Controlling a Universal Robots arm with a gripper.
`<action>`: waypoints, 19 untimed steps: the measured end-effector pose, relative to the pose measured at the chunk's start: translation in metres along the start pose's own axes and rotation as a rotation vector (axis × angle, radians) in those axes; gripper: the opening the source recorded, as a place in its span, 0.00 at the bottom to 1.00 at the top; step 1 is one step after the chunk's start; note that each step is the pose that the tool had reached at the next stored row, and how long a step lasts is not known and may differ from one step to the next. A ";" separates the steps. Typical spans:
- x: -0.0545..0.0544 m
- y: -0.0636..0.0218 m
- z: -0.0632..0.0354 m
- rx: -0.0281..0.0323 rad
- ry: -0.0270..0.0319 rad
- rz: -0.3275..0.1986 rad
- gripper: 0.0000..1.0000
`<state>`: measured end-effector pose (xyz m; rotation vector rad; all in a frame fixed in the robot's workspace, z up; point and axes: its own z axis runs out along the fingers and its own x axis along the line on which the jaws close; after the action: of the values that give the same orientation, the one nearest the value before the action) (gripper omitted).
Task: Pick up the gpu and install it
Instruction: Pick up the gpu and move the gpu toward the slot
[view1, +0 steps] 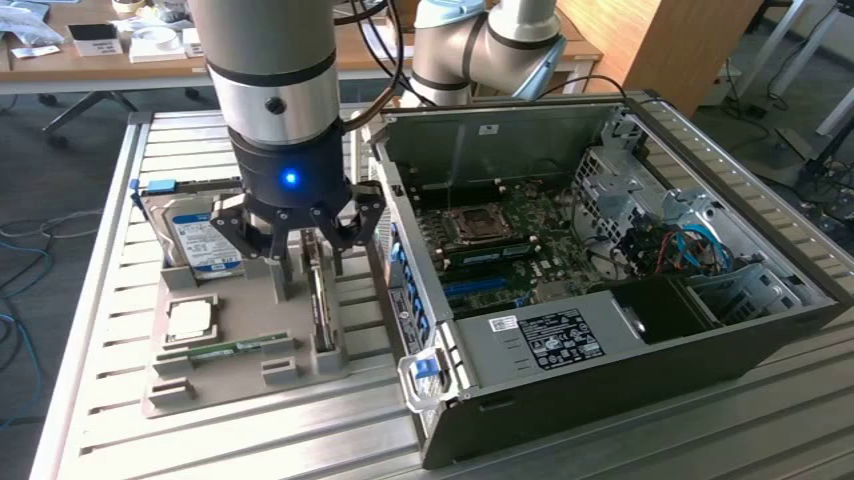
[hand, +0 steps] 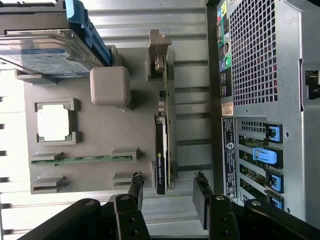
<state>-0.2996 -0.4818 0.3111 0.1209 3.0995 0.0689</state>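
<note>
Not yet lifted: gpu (view1: 320, 310) standing on edge in tray (view1: 214, 385) on counter (view1: 94, 300), at 9 o'clock of computer case (view1: 601, 400) in exterior view. Pincer (view1: 307, 278) spread apart, straddling gpu, unclamped. Installation outstanding.

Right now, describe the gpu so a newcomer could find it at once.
Find the open computer case; beside it on the slatted table lies a grey tray. The gpu stands on edge along the tray's side nearest the case. Unlike the labelled hard drive and green memory stick, it is a long thin dark card.
</note>
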 end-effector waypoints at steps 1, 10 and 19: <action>0.000 0.0004 0.0013 -0.0002 0.0000 0.000 0.53; 0.001 0.0035 0.0169 -0.0002 0.0001 0.000 0.53; 0.002 0.0060 0.0333 -0.0002 0.0000 0.000 0.53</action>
<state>-0.2996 -0.4743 0.2781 0.1206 3.0995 0.0693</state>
